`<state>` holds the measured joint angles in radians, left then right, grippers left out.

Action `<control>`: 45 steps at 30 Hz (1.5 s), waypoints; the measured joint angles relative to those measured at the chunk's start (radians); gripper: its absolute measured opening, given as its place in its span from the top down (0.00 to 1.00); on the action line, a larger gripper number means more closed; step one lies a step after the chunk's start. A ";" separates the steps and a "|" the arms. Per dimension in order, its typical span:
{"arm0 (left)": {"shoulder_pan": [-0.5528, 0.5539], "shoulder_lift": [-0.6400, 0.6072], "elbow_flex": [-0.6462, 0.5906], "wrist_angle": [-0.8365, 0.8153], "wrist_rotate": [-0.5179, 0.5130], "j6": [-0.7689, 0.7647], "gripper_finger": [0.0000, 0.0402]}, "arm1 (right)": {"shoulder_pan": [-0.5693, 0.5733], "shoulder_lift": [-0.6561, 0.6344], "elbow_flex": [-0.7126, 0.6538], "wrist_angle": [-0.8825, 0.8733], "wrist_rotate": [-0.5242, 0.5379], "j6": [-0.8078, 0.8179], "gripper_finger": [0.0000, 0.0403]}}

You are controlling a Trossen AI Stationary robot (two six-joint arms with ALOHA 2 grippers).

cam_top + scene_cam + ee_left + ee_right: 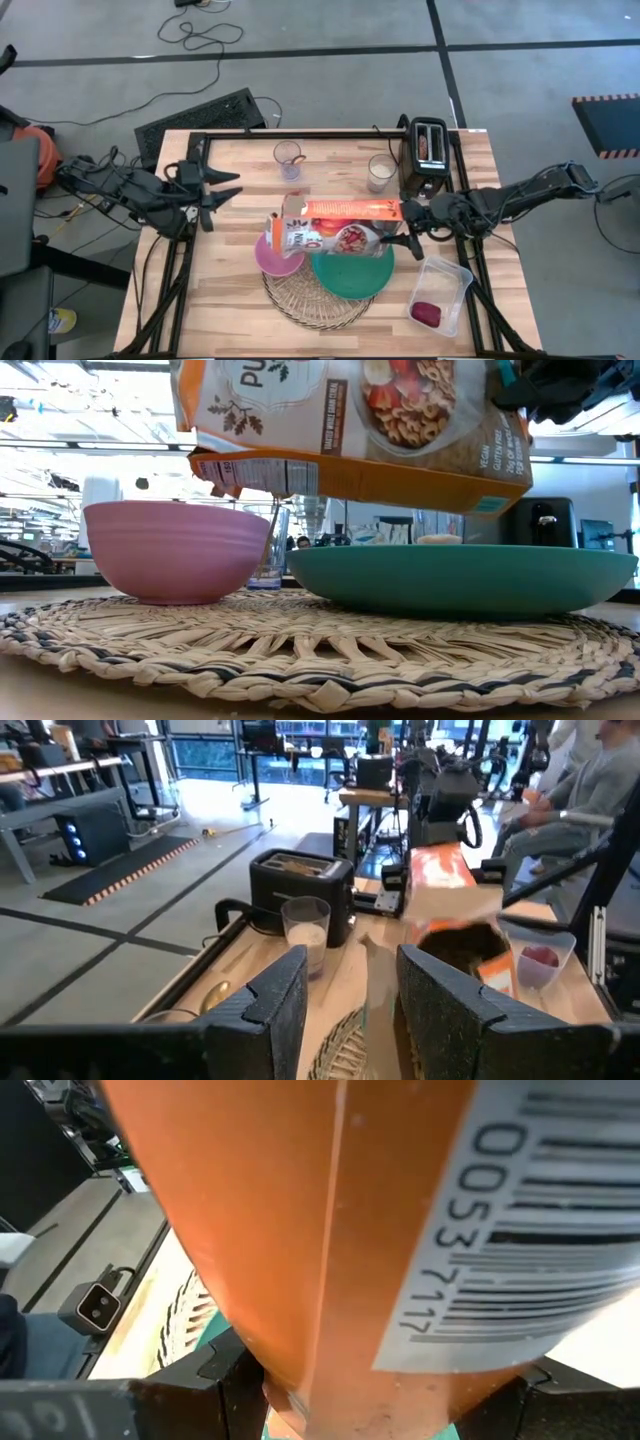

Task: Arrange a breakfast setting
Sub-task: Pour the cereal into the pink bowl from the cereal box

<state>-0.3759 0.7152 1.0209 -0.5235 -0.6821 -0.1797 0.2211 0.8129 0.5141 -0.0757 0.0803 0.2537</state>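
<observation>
My right gripper (405,228) is shut on an orange cereal box (335,225), which hangs on its side above the small pink bowl (272,256) and the teal plate (350,273). Bowl and plate both rest on the round wicker mat (315,300). The box's open end (460,945) is over the bowl. My left gripper (350,1010) waits open at the table's left side (228,190), with nothing between its fingers. A gold spoon (272,525) stands in a glass (289,160). A dark-red fruit (426,313) lies in the clear tub. My right gripper pinches the cereal box's closed bottom end (300,1340) between its two fingers (225,1375). It comes nearly level from the table's right side, along the box's length. The box is lifted clear and lies on its side, its open end toward the left over the pink bowl.
A black toaster (428,150) stands at the far right, with a glass of milk (380,172) beside it. The clear tub (440,295) sits near the right front corner. Bare wood lies along the table's left and near sides.
</observation>
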 joint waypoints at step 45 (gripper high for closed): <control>0.000 -0.015 0.000 -0.101 -0.005 -0.017 0.65 | -0.008 0.242 0.456 -0.460 -0.002 -0.060 0.37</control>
<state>-0.3763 0.6999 1.0210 -0.6243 -0.6876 -0.1970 0.2127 1.0546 0.9703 -0.5355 0.0784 0.1936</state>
